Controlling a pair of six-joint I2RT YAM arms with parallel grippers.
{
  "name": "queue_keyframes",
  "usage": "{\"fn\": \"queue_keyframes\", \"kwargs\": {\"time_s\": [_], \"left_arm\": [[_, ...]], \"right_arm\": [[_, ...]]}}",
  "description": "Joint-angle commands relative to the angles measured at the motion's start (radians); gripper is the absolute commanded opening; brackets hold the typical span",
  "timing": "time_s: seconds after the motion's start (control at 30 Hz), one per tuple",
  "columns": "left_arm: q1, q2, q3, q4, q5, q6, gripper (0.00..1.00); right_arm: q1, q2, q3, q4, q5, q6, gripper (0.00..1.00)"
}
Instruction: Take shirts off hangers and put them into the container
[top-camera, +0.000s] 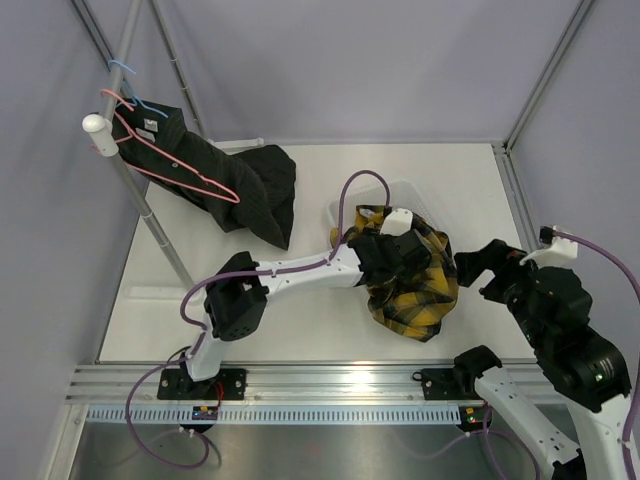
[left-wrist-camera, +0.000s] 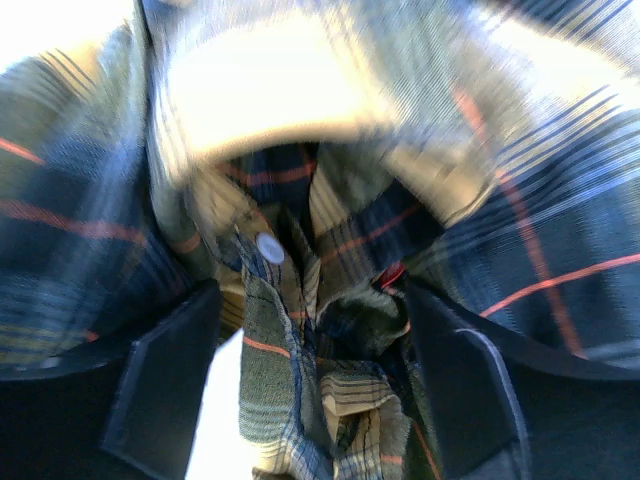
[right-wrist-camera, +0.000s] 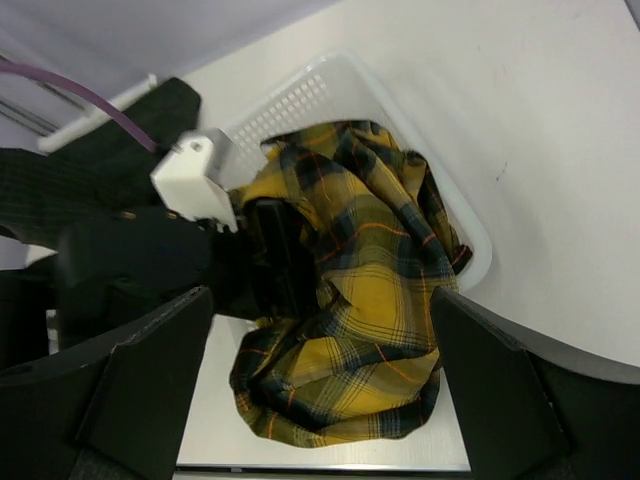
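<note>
Yellow-and-black plaid shirt (top-camera: 415, 285): bunched in the white lattice basket (right-wrist-camera: 300, 95), right of centre in the overhead view. Its lower folds spill over the basket's near rim. Thin orange lines run through the check, and a pale button shows on the placket in the left wrist view.

Left gripper (left-wrist-camera: 315, 388): down on the heap, jaws standing apart. A loose fold hangs between them and is not pinched.

Right gripper (right-wrist-camera: 325, 385): spread wide and empty, at the right of the basket and clear of the cloth.

Black pinstriped shirt (top-camera: 250, 190): upper left of the overhead view, hung on a pink wire hanger (top-camera: 190, 172) from the grey rail pole (top-camera: 150, 210). Its lower half trails onto the table. A light blue hanger (top-camera: 125, 68) hooks higher up the rail.

Handling, as judged: both shirts are light, limp and prone to snagging on wire. The overhanging plaid is best pinched at a thick fold. The black shirt is best taken at the collar or shoulder, close to the hanger.
</note>
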Motion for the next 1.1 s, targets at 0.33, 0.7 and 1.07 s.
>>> {"fn": "queue_keyframes", "kwargs": {"time_s": [0.33, 0.7, 1.07], "left_arm": [[0.008, -0.168, 0.078, -0.14, -0.327, 0.022, 0.99], [0.024, -0.435, -0.098, -0.162, -0.309, 0.056, 0.99], [0.08, -0.594, -0.502, 0.065, -0.114, -0.02, 0.99]], "right_arm": [[-0.004, 0.168, -0.15, 0.071, -0.044, 0.095, 0.99], [-0.004, 0.355, -0.414, 0.327, 0.002, 0.242, 1.0], [-0.002, 0.397, -0.428, 0.423, 0.009, 0.187, 0.53]]}}
